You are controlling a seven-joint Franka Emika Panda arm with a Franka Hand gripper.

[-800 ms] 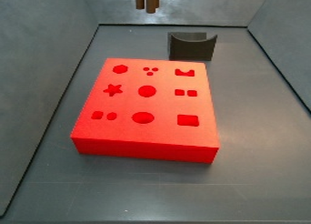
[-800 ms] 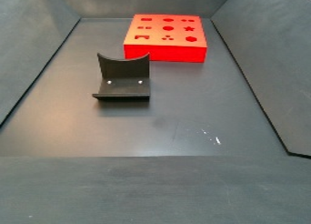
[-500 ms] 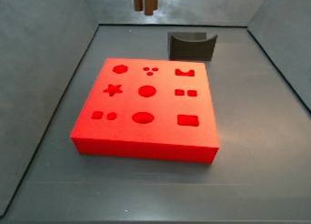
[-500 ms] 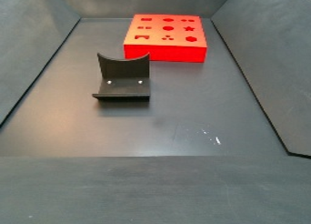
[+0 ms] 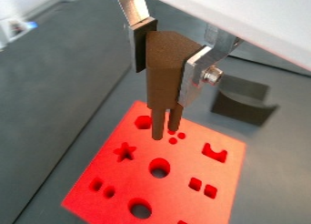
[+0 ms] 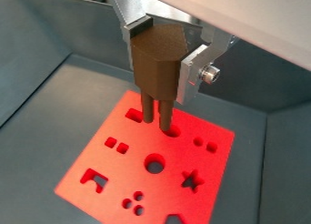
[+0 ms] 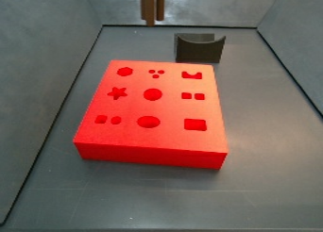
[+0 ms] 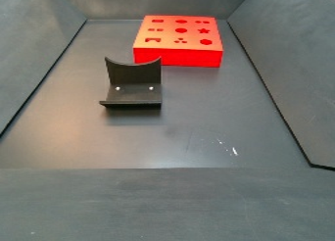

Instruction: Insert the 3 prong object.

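My gripper [image 5: 170,59] is shut on the 3 prong object [image 5: 165,82], a brown wooden peg held upright with its thin prongs [image 5: 159,124] pointing down. Both wrist views show it [image 6: 155,77] between the silver fingers [image 6: 195,68]. It hangs well above the red block [image 5: 115,184], over the block's middle. The block [image 7: 151,134] has several shaped holes, among them a group of three small round holes [image 7: 154,72]. In a side view only the peg's lower part [image 7: 151,8] shows, at the upper edge. The gripper is out of frame in the side view that shows the block far away [image 8: 197,57].
The dark grey curved fixture [image 7: 199,45] stands on the floor just behind the red block's far right corner; it also shows in a side view [image 8: 131,83] and a wrist view [image 5: 243,102]. Grey walls [image 7: 51,66] enclose the dark floor.
The peg has come down a little in the side view, with more of it showing below the upper edge. The block and the fixture have not moved.
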